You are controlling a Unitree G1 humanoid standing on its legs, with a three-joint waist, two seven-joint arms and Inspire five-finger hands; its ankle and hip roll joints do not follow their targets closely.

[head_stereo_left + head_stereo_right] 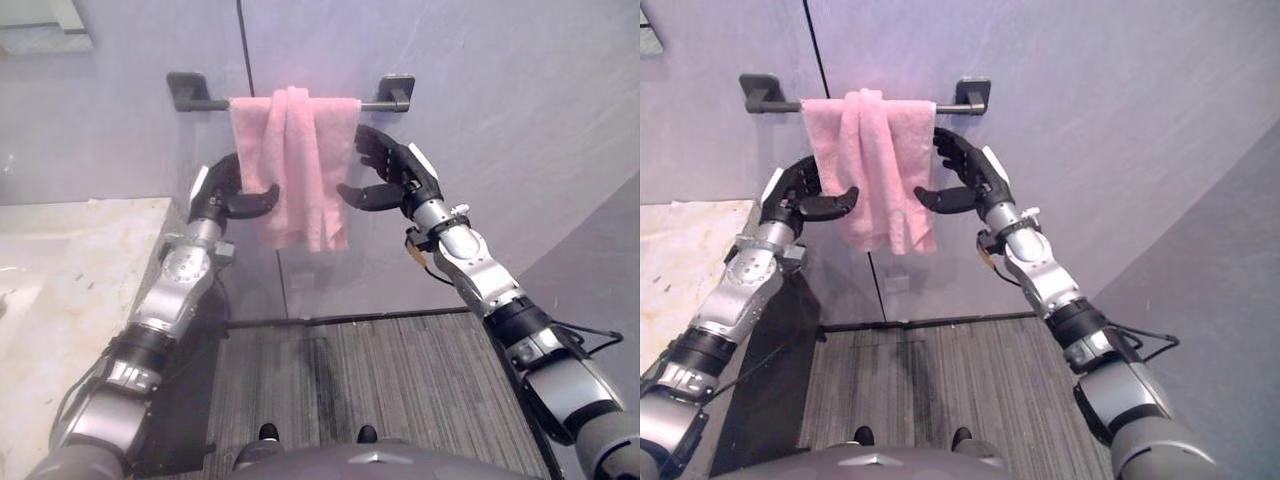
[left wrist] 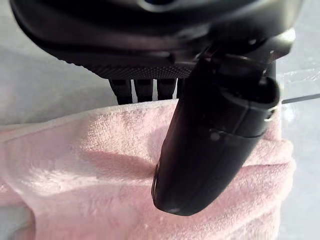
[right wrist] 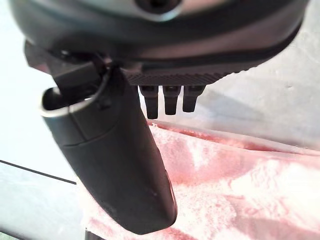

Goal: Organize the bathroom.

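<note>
A pink towel (image 1: 295, 170) hangs bunched over a black towel bar (image 1: 205, 103) on the grey wall. My left hand (image 1: 222, 192) is at the towel's left edge. Its thumb (image 2: 215, 140) reaches across the front of the cloth and its fingers run behind the edge. My right hand (image 1: 395, 175) is at the towel's right edge, its fingers straight beside the cloth and its thumb (image 3: 115, 165) spread wide in front. Both hands are open, with the towel (image 3: 240, 190) between thumb and fingers, and neither is closed on it.
A pale stone countertop (image 1: 70, 280) lies at the left, with the dark side of its cabinet (image 1: 195, 400) below. A striped grey mat (image 1: 380, 380) covers the floor under the towel. A mirror edge (image 1: 40, 25) shows at the top left.
</note>
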